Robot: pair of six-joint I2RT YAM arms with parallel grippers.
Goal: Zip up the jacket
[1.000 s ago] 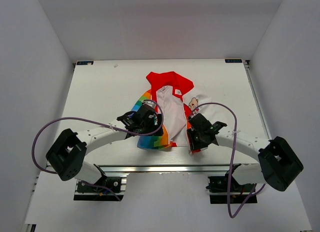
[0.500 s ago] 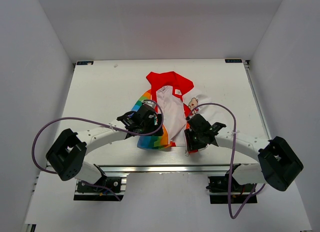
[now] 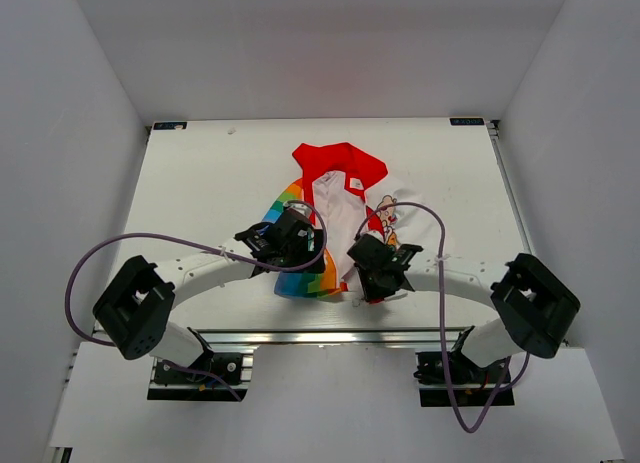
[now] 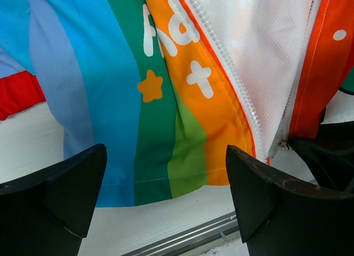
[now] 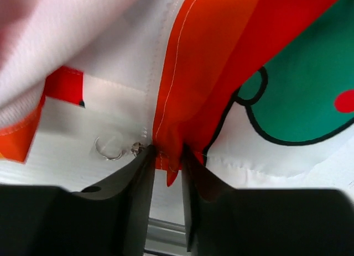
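Observation:
The jacket (image 3: 335, 198) lies open on the table, red hood at the far end, white lining showing in the middle. My left gripper (image 3: 290, 245) is open above the rainbow-striped left front panel (image 4: 138, 101), its fingers (image 4: 55, 195) wide apart at the bottom hem. The white zipper teeth (image 4: 232, 79) run along that panel's orange edge. My right gripper (image 3: 366, 273) is shut on the bottom corner of the jacket's right front panel (image 5: 182, 112), pinching red-orange fabric beside the zipper pull ring (image 5: 113, 151).
The table's near edge with a metal rail (image 3: 340, 335) lies just below the jacket's hem. White walls (image 3: 60, 133) enclose the table on the left, right and back. Purple cables (image 3: 150, 241) loop from both arms.
My right gripper has moved left toward the jacket's centre line, dragging the right front panel's bottom corner with it. The left gripper has stayed in place.

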